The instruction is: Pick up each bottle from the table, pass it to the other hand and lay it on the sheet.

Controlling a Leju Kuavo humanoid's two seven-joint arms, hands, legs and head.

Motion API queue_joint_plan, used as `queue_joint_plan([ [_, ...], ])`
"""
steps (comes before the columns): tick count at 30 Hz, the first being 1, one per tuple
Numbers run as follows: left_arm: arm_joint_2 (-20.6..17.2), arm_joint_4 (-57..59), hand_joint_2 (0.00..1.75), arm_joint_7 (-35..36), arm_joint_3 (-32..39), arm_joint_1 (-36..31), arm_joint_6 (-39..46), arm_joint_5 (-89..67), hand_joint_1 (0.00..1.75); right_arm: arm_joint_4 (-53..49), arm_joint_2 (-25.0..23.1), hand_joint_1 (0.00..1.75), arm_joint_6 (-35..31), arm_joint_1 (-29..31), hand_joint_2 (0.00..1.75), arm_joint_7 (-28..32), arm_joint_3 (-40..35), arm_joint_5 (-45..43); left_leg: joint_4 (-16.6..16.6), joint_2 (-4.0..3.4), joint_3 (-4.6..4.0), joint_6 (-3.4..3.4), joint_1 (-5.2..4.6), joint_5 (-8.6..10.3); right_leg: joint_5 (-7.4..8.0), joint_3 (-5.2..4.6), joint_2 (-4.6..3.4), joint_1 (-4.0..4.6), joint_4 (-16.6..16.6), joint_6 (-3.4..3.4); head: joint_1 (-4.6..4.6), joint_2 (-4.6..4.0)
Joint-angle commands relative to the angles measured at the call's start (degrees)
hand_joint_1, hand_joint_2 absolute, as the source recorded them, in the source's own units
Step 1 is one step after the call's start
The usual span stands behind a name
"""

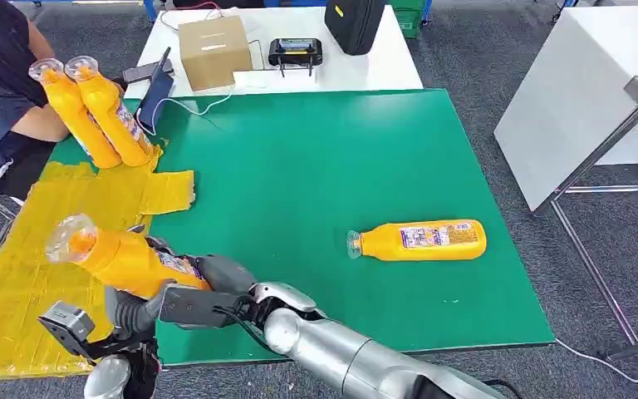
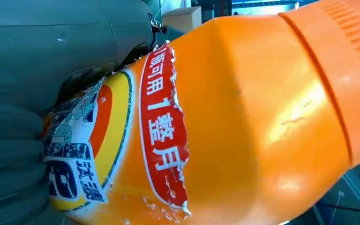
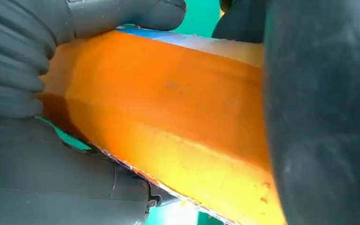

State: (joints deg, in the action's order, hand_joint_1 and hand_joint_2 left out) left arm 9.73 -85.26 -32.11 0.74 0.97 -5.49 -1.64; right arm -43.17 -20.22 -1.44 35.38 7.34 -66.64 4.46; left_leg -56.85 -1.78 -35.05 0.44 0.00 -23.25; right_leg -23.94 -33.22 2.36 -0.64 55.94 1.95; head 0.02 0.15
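Now bottle (image 1: 125, 259) tilted, cap up-left.

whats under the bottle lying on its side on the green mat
Just the green mat: the lying bottle rests flat on it, apart from the yellow sheet. The strip of mat beneath the bottle is covered, so anything there is hidden.

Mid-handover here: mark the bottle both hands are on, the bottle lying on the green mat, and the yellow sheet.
held bottle (image 1: 125, 259): head view, on its orange body.
lying bottle (image 1: 422, 239): head view, on its label.
yellow sheet (image 1: 17, 274): head view, on a bare patch left of the held bottle.
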Motion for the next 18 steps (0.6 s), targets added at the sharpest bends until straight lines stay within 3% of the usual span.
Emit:
queue_joint_plan([
  [1,0.0,4.7,1.75,1.1,-0.5,-6.1,0.1,-0.2,1.75,-2.7,0.2,1.75,3.5,-2.5,1.75,1.8,-8.3,1.3,0.0,0.31,0.15,-0.05,0.09,-0.03,-0.09,0.24,0.07,0.06,-0.1,-0.06,0.02,0.0],
  [12,-0.2,4.6,1.75,0.4,-0.5,-6.1,-1.2,-0.6,1.75,1.6,0.2,1.75,2.8,-2.2,1.75,3.0,-4.0,1.7,0.0,0.44,0.2,-0.06,0.1,-0.03,-0.13,0.34,0.13,0.05,-0.1,-0.08,0.0,0.0],
  [16,-2.6,4.3,1.75,-0.4,-1.9,-5.8,10.3,-18.8,1.75,2.4,5.1,1.75,-1.0,-0.7,1.75,4.1,5.4,3.4,0.1,0.5,0.16,-0.04,0.08,0.03,-0.09,0.31,0.25,0.05,-0.1,-0.06,0.0,0.0],
  [17,-3.3,4.4,1.75,0.8,-1.7,-5.5,14.0,-24.4,1.75,1.7,7.2,0.94,-3.4,-0.1,1.75,2.9,8.2,5.7,0.1,0.46,0.12,-0.02,0.05,0.05,-0.07,0.23,0.25,0.03,-0.1,-0.03,0.0,0.0],
  [18,-3.8,4.5,1.75,0.9,-1.4,-5.2,17.3,-28.4,1.75,0.7,9.0,0.0,-4.7,0.4,1.75,1.7,10.5,7.1,0.1,0.63,0.2,-0.03,0.09,0.03,-0.11,0.37,0.31,0.05,-0.1,-0.05,0.02,0.0],
])
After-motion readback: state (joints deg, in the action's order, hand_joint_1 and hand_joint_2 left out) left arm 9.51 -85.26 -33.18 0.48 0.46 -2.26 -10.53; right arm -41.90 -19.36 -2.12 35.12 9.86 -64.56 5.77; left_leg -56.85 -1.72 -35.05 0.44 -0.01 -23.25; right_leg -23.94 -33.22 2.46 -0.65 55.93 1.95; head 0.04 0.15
